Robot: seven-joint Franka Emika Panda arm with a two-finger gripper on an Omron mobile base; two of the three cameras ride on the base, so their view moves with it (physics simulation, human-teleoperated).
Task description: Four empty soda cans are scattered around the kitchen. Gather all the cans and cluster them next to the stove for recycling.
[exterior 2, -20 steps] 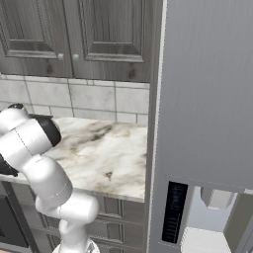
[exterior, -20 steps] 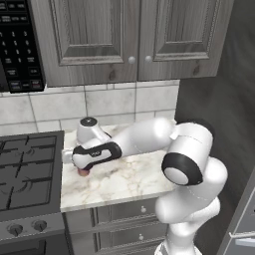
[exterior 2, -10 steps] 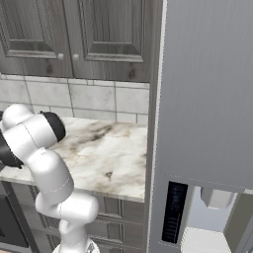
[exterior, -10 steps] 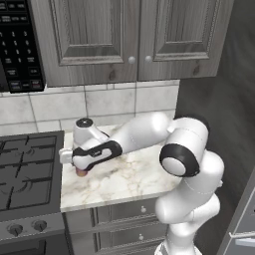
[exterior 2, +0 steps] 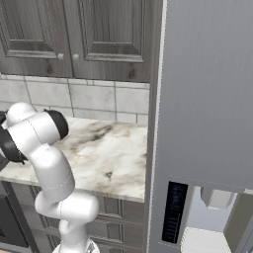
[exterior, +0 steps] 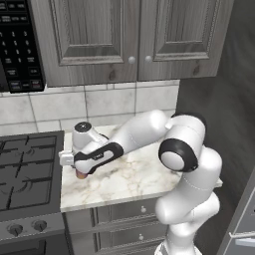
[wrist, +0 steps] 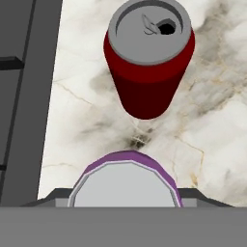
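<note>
Purple can (wrist: 126, 183) in pincer (wrist: 126, 195) grip.

Even, soft light fills all three views — no harsh glare, no burnt-out patches. The marble table (exterior: 134, 179) reads bright and clean in the left base view, while the wall (exterior: 219, 99) to its right sinks into dim grey. The white arm (exterior: 184, 159) carries smooth shading, darker on its underside, and throws only a faint shadow on the marble. In the hand view the red can (wrist: 149, 62) shows a soft highlight on its silver top and a blurred dark smudge of marble veining below it — the purple can (wrist: 126, 181) at the bottom edge looks flat and pale. Edges are slightly jagged and soft; straight lines stay straight, with no bending at the borders.
</note>
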